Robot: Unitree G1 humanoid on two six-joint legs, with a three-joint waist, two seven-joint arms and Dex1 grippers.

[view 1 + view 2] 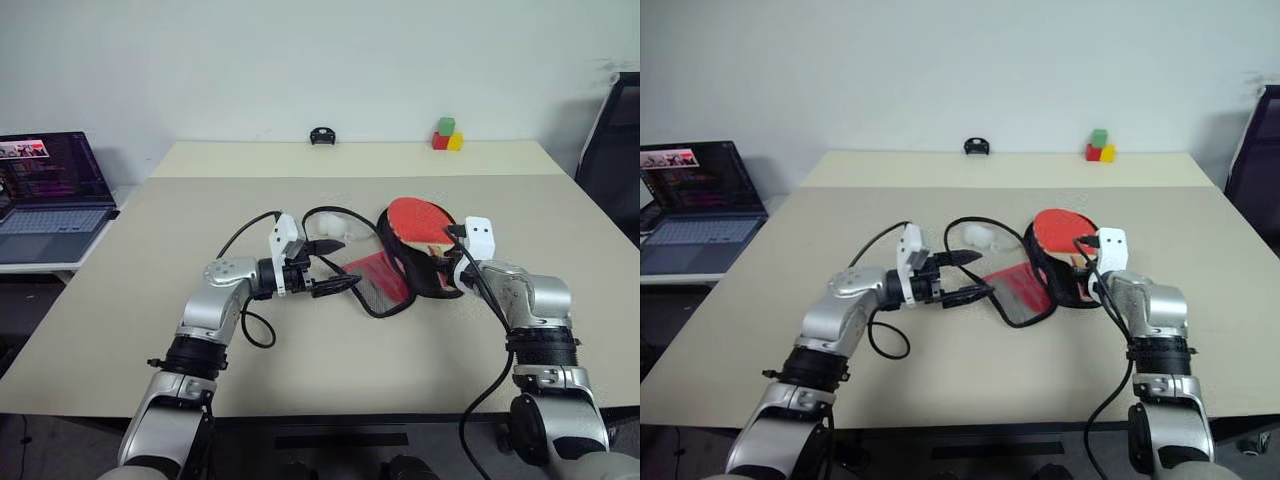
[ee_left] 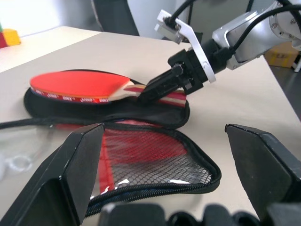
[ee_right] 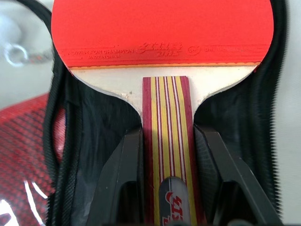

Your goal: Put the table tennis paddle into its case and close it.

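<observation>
Office or lab, beige table (image 1: 150,300), open laptop (image 1: 50,195), black chair (image 1: 615,150)

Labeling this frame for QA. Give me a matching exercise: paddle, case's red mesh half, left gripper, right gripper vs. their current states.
Things:
1. table tennis paddle
2. red mesh half of the case
3. left gripper
4. right gripper

States:
A. open, holding nothing, beside the mesh half
B. closed on the striped handle
C. lying on the black half of the case
D. flipped open, flat on the table

Pairs: 1-C, 2-D, 3-A, 4-B
</observation>
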